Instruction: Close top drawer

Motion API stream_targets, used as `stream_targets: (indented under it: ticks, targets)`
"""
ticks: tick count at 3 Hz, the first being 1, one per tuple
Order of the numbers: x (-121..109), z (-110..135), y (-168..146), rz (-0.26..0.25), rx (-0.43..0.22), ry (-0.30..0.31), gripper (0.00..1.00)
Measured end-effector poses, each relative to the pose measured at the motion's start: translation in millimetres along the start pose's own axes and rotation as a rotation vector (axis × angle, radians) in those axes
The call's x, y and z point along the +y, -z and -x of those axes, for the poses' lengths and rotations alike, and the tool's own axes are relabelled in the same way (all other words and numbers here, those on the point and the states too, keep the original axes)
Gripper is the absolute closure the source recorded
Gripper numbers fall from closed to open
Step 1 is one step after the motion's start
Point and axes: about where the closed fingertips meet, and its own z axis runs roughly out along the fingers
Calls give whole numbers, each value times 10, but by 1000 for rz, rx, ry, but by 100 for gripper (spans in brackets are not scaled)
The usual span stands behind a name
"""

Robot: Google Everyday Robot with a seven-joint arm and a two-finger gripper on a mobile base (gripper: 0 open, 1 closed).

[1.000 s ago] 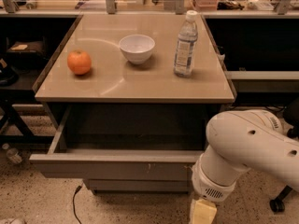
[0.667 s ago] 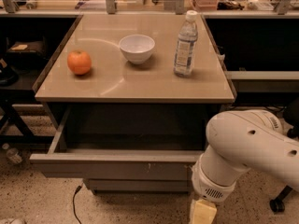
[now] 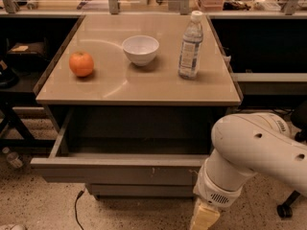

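- The orange point(image 3: 81, 63) sits at the left of the tabletop point(image 3: 158, 87), in the same spot as a second ago.
- The top drawer point(image 3: 115, 169) stands pulled well out under the tabletop. Its dark inside is open to view and its front hangs forward of the narrower lower drawer point(image 3: 139, 190). It is out just as far as it was a second ago, so I judge that the closing push has not begun to bite.
- The bowl point(image 3: 140, 49) is near the middle of the tabletop, upright, and has not shifted.
- The bottle point(image 3: 191, 44) stands upright to the right of the bowl, capped, and has not moved either. Neither it nor the bowl is in the drawer's way, since both stand on top.
- My gripper point(image 3: 204, 218) is low at the bottom edge, below the right end of the drawer front and close to it. It is partly spread and closing, but I cannot tell whether it touches the front.
- My arm point(image 3: 259, 150) fills the lower right, bent down towards the gripper, and it sits where it sat before.
- With the drawer unchanged, I judge the task to be at its start. What it needs is contact on the drawer front, then a straight push inward until the front lies flush under the tabletop.
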Motion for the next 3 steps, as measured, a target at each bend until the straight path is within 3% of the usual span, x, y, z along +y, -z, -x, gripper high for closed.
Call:
stream_targets:
  ticks: [2, 3]
  targets:
    - [-105, 43, 21, -25, -8, -16, 84]
    - [-262, 92, 30, -64, -16, -32, 100]
